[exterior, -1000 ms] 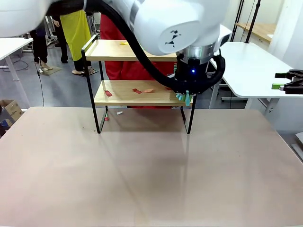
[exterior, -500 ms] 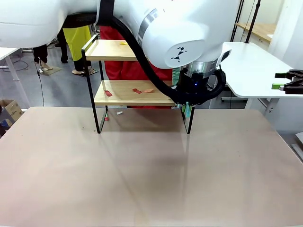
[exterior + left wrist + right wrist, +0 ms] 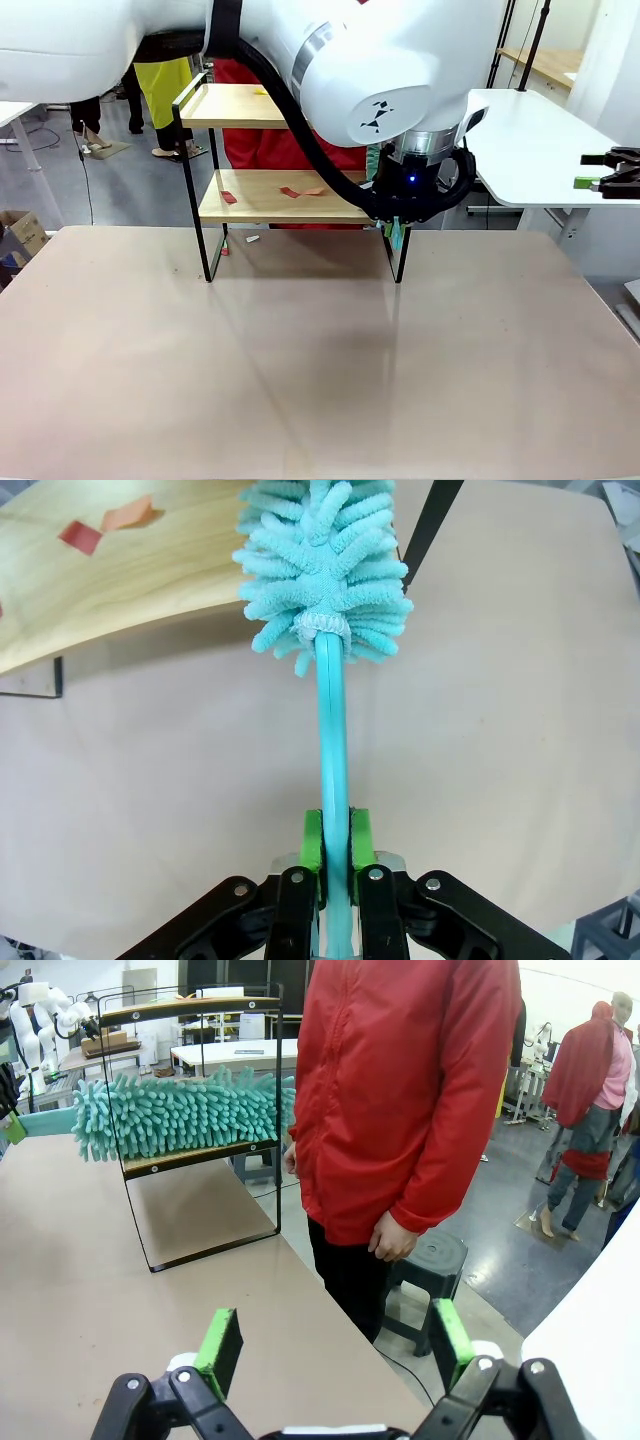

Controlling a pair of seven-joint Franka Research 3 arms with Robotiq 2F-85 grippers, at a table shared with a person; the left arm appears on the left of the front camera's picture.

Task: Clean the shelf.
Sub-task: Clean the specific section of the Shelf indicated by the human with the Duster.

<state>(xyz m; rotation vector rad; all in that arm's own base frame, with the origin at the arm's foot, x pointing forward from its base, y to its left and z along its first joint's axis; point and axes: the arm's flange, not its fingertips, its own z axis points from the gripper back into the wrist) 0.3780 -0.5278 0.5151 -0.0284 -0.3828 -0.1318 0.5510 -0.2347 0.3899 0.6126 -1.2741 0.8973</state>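
Shelf stood at far side of surface, red paper scraps on its lower board. Left fingers clamped teal duster by handle, head at lower board's right end, likely to sweep scraps off. Right fingers spread wide, empty, well right of shelf.

I see my left gripper at bottom centre clamped on a teal duster, its fluffy head overlapping the shelf board's edge, upper left.

Bright, even light — wrist views fisheye-warped.
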